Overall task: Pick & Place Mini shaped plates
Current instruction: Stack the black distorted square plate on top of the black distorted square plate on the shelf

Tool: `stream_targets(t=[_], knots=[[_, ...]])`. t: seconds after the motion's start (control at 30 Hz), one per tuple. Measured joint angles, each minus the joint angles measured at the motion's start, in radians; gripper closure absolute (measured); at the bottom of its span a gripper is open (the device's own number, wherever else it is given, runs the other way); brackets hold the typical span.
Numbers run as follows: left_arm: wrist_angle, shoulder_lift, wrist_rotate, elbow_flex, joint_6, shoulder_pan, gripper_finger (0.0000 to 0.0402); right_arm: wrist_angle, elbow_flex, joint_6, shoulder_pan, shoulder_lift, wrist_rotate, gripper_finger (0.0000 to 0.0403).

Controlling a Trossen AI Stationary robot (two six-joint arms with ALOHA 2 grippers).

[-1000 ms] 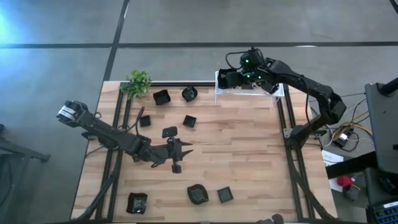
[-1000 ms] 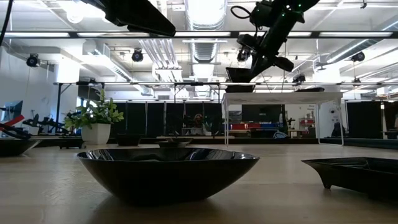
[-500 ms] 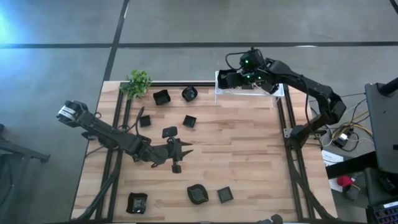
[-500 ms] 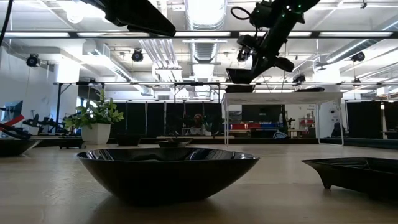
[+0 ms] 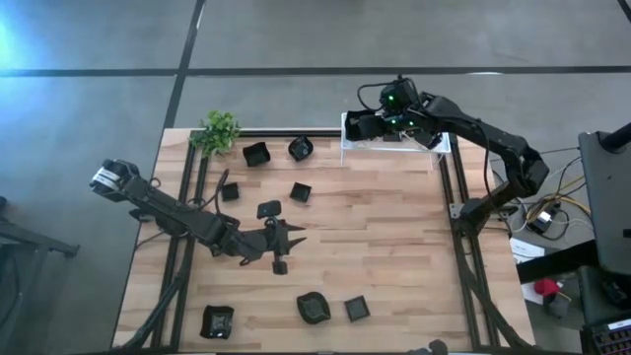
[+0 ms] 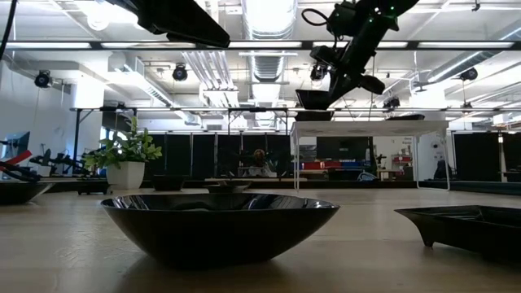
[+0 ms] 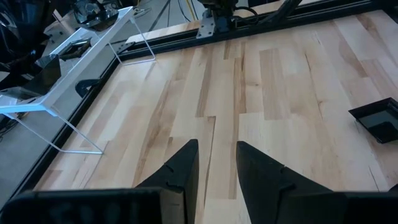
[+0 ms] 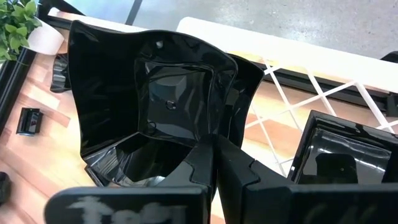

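1. Wooden table [image 5: 394, 256]: fills the middle of the high view, black rails along its sides.
2. White lattice rack [image 5: 444, 144]: at the far right corner of the table. Two dark plates [image 8: 339, 158] already lie on it, one just beside the held one.
3. Right gripper [image 5: 367, 125]: raised above the rack's left end, fingers pinched tight on the rim of a black angular plate [image 8: 155, 102]. Plate hangs tilted, its hollow facing the wrist camera, clear of the rack top.
4. Left gripper [image 5: 279, 244]: raised over bare wood at mid table, jaws apart by a narrow gap, holding nothing.
5. Mini shaped plates loose on the table: two near the plant [image 5: 256, 154], two mid-left [image 5: 301, 191], three along the near edge [image 5: 314, 307].
6. Small green plant [image 5: 219, 131]: far left corner.
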Motion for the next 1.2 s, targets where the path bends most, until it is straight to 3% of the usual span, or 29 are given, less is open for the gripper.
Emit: stream_targets(t=[1.2], knots=[[0.000, 0.000, 0.000, 0.000, -0.004, 0.000, 0.0298, 0.067, -0.020, 0.007, 0.000, 0.001, 0.000, 0.0394]])
